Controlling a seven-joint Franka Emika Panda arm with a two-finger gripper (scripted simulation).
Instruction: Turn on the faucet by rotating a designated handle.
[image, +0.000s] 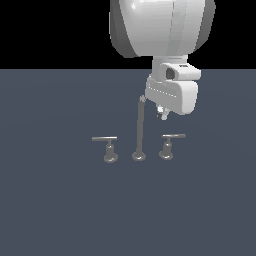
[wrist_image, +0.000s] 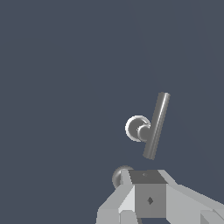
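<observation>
The faucet is a dull-grey three-piece set on the flat grey floor, with a tall thin spout (image: 139, 131) in the middle. The handle (image: 172, 136) with the shorter bar stands to the exterior view's right of the spout. Its twin lever (image: 106, 139) with the longer bar stands to the left. My gripper (image: 161, 115) hangs above and a little behind the handle, near the spout's tip, touching nothing. In the wrist view the handle's bar (wrist_image: 156, 126) lies across its round post. My fingers (wrist_image: 148, 192) appear pressed together and empty, partly hiding the spout's base (wrist_image: 120, 174).
The floor (image: 60, 200) is a plain dark grey-blue plane with nothing else on it. My white arm (image: 160, 25) fills the upper middle of the exterior view, above the faucet.
</observation>
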